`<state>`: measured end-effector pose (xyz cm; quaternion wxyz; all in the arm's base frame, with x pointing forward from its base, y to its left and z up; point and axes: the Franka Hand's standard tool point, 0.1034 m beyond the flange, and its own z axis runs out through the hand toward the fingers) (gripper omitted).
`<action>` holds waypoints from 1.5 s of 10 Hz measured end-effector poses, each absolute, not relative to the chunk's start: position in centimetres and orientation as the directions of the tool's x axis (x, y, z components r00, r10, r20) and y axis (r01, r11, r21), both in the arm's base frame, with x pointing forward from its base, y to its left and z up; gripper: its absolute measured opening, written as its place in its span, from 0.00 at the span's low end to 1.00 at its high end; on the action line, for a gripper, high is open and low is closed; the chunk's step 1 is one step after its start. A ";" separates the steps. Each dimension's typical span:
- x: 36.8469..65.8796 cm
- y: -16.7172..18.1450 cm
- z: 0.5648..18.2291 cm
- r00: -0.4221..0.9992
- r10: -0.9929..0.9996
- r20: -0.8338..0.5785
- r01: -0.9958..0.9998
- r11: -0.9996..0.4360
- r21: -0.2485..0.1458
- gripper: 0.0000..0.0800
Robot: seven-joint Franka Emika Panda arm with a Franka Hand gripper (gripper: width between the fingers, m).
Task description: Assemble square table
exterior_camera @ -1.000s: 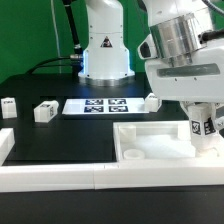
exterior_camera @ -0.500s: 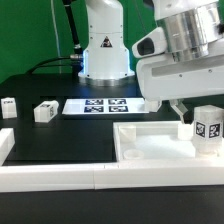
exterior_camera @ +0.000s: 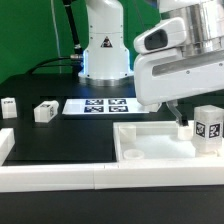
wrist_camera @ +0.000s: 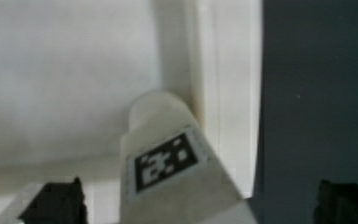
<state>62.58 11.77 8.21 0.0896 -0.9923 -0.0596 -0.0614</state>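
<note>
The large white plastic square tabletop with the raised rim point(exterior_camera: 160, 140) lies flat on the black table point(exterior_camera: 60, 135), directly beneath my hand point(wrist_camera: 201, 203). At one corner of it stands a short white leg with a black-and-white square tag point(exterior_camera: 208, 128). The leg is upright and sits just below the hand. I cannot tell whether its foot is seated in a corner socket.

In the wrist view the leg point(wrist_camera: 163, 150) rises between the two dark fingers point(wrist_camera: 59, 201). There is clear space on both sides and neither pad touches it. The hand is spread wide and grips nothing. In the exterior view one dark fingertip point(exterior_camera: 183, 122) hangs just beside the leg, above the tabletop's floor. The other fingertip I cannot make out there.

Further from the hand, at the tabletop's near corner, a round socket point(exterior_camera: 133, 155) stands open.

Well away from the hand, toward the exterior view's left, two more short white tagged legs point(exterior_camera: 45, 111) point(exterior_camera: 8, 107) lie loose on the table and apart from each other. Between them and the hand lies the marker board point(exterior_camera: 100, 105), flat on the table. The long white border wall point(exterior_camera: 60, 172) runs across the table, touching the tabletop's near side. Behind the marker board stands the arm's white base point(exterior_camera: 103, 45).
</note>
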 end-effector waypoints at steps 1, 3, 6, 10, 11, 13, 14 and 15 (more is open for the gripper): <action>62.9 11.7 8.0 0.957 0.244 0.155 0.266 -0.953 -0.144 0.81; 63.1 11.9 7.8 0.948 0.277 0.157 0.299 -0.944 -0.137 0.76; 63.1 11.8 7.8 0.961 0.234 0.151 0.255 -0.956 -0.144 0.52; 63.2 11.2 7.6 0.987 -0.130 0.095 -0.111 -0.977 -0.184 0.37; 63.3 11.0 7.6 0.961 -0.267 0.069 -0.248 -0.947 -0.205 0.37; 63.2 10.7 7.6 0.808 -0.588 -0.009 -0.576 -0.788 -0.216 0.37; 63.1 10.7 7.5 0.736 -0.675 -0.052 -0.666 -0.708 -0.234 0.37; 63.0 10.7 7.5 0.727 -0.684 -0.059 -0.676 -0.699 -0.234 0.37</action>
